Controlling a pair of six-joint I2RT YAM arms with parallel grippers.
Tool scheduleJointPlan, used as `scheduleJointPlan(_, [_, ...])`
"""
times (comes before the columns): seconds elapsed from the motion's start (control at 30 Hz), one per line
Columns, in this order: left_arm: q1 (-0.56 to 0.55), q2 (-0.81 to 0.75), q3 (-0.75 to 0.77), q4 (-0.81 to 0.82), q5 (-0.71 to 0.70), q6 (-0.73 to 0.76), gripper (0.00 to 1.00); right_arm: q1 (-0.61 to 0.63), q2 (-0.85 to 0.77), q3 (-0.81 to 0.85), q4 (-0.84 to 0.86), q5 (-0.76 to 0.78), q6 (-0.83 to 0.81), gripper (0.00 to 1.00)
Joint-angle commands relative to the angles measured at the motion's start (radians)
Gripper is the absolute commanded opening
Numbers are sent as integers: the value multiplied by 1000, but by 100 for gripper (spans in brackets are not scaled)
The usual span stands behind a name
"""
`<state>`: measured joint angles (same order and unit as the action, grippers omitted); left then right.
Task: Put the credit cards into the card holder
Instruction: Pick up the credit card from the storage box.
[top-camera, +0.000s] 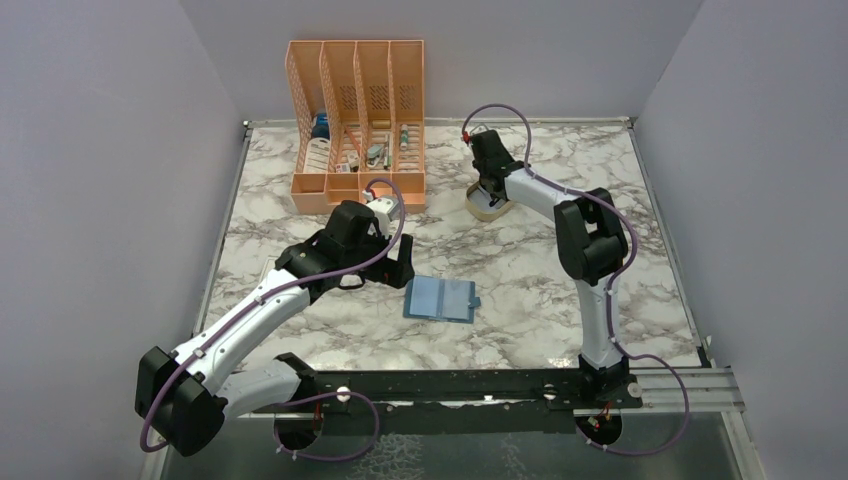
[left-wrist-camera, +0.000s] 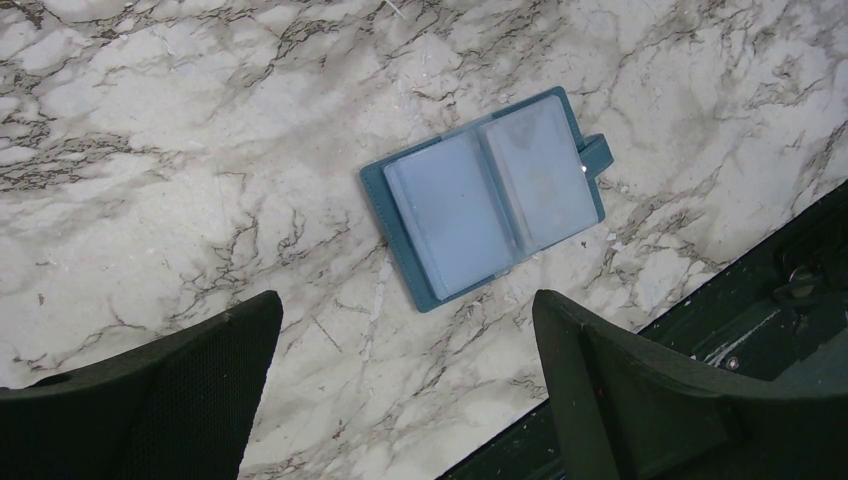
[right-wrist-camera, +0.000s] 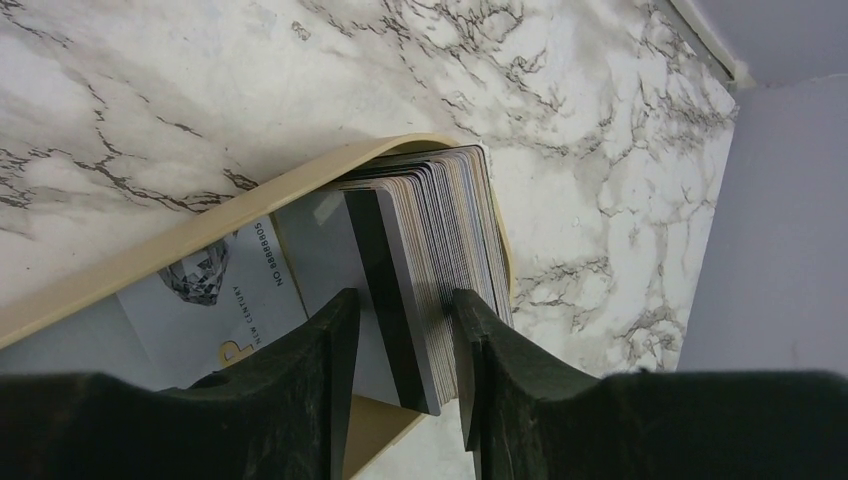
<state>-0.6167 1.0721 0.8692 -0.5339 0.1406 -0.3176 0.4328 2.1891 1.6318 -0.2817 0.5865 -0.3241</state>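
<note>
While the left fingers (left-wrist-camera: 170, 400) gape wide, card holder (left-wrist-camera: 490, 195) at twelve o'clock, the right fingers (right-wrist-camera: 290, 400) narrowly straddle the credit cards (right-wrist-camera: 440, 250), which run twelve-to-six; grip unclear.

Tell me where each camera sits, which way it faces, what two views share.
Top external: high behind the bases, facing down on the white marble table; both arms whole.
Left wrist: above the table, facing down at the open teal-blue card holder; left gripper spread wide.
Right wrist: over the beige oval tray, facing its stacked plastic credit cards; right gripper flanks some.
Shared: top and left wrist show the card holder.
</note>
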Motion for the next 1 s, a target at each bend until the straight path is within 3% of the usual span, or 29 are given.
scheduleJointPlan(0.0, [7,-14,-9,-2,2,17,99,-9,0,11,40,57,-21,37])
scheduleJointPlan(0.97, [12,-15,-14,5,31,26,99,-9,-87,-16,37,44,11,19])
